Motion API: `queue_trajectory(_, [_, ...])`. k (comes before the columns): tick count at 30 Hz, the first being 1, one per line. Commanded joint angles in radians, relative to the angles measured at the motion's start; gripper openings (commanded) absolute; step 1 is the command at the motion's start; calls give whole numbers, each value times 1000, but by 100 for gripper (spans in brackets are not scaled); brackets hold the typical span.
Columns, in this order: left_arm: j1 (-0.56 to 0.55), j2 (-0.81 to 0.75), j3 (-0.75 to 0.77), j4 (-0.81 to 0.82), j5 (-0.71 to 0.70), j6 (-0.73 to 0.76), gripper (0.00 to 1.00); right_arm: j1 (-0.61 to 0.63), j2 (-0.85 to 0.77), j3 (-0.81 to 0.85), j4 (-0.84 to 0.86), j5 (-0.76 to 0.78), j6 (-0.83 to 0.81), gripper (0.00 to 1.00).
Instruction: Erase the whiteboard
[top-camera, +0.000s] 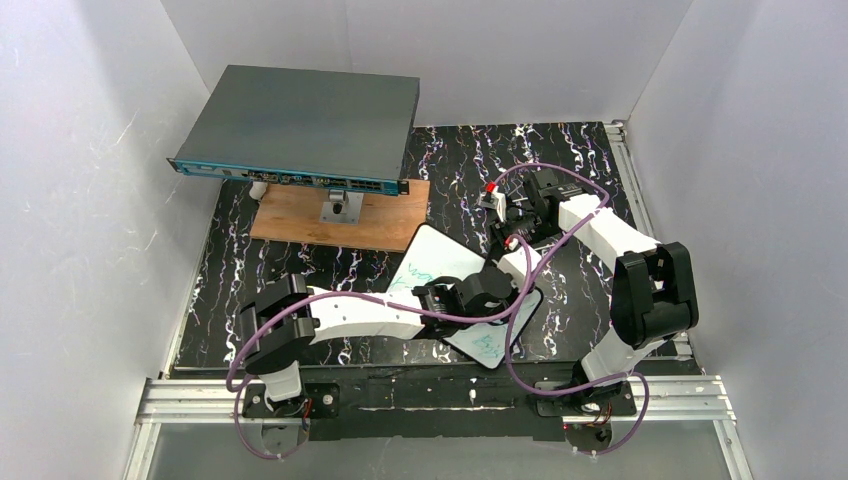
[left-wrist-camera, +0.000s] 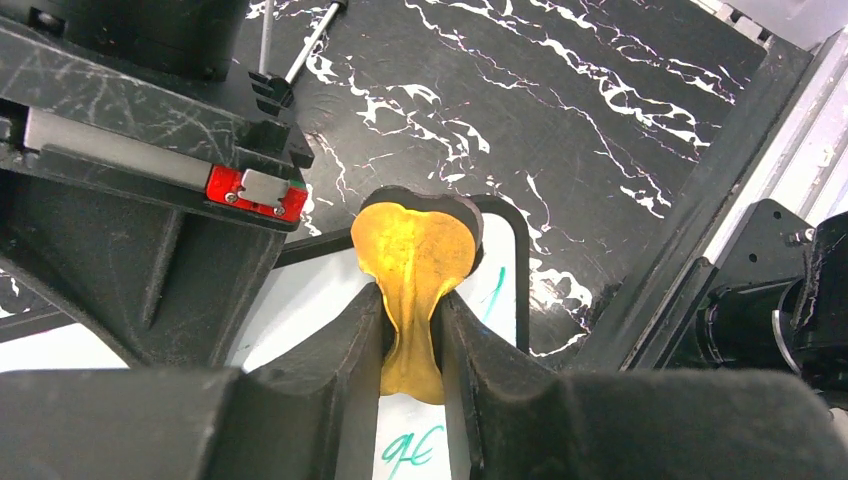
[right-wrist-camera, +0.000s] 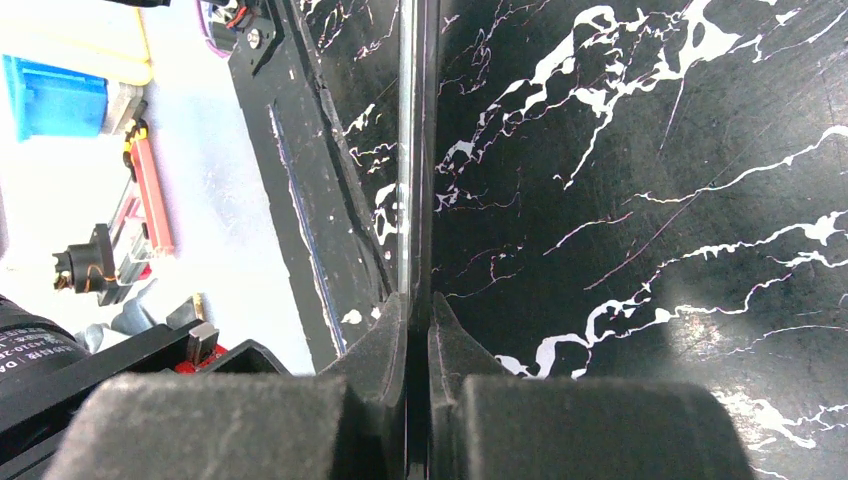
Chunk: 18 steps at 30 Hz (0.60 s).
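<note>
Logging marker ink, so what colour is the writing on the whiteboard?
Green writing on the whiteboard, clearest in the left wrist view.

Whiteboard (left-wrist-camera: 310, 295): green handwriting (left-wrist-camera: 412, 447), one mark resembling "96" at the bottom of the left wrist view; the other green strokes are illegible.

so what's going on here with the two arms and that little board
The left arm pinches a yellow cloth in its jaws, right over the whiteboard. The right arm has its jaws shut on what looks like the board's edge, likely steadying it. Green writing shows on the board, so the erasing isn't finished.
</note>
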<state>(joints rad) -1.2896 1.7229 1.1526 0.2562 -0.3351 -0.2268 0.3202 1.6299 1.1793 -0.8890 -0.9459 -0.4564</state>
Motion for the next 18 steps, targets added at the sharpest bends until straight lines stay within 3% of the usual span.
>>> queue_trajectory(1, [10,11,12,-48,-58,16,0,13,-20,3,16,-56,-49,1])
queue_trajectory(13, [5,-117,-190,-81,-29,-12,0,13,-20,3,15,-58,-50,1])
queue_trajectory(18, [5,-107,-143,-69,-6,21,0,13,-18,3,16,-55,-49,1])
